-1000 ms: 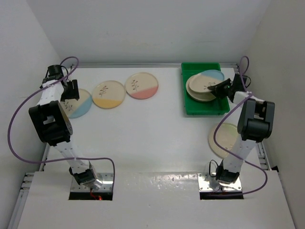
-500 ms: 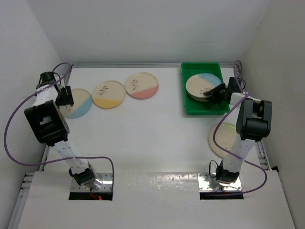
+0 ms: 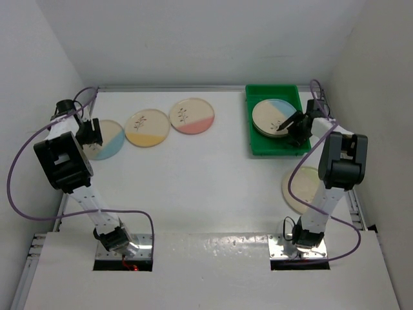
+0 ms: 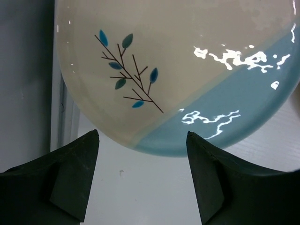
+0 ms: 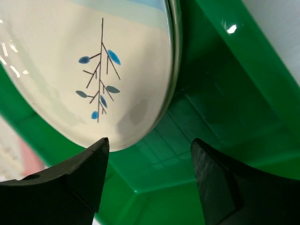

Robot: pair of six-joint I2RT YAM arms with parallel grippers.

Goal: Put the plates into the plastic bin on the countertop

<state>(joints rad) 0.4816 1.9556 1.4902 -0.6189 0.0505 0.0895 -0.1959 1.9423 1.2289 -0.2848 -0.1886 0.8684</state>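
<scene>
Lying outside one bin (image 3: 271, 150): four plates (image 3: 147, 127).

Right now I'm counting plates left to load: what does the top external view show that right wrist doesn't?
Top only: blue plate and yellow plate at back left, a cream plate by the right arm. Wrist only: the sprig and its blue leaves in detail. Both: the pink plate, the binned plates, the green bin, the open right claw.
</scene>
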